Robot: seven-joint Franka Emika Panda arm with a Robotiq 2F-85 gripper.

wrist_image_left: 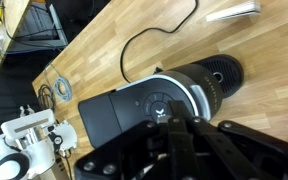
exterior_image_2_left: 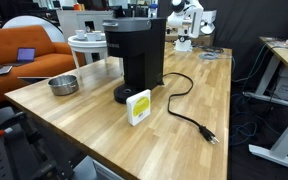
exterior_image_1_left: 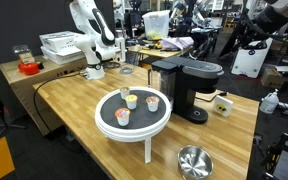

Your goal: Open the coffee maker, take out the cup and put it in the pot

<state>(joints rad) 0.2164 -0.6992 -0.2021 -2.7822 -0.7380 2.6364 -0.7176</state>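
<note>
closed end effector (wrist_image_left: 174,124) in front of coffee maker (wrist_image_left: 149,100); power cord (wrist_image_left: 147,36) beyond.

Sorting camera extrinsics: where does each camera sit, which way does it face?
Exterior view: off the table edge near the pot, facing over the pedestal tray and coffee maker toward the arm at the far end.
Exterior view: off the side by the small box, facing past the coffee maker; arm small at the back.
Wrist view: above, looking down on the coffee maker; shut gripper at the bottom edge.
Shared: both exterior views show arm, coffee maker, pot.
</note>
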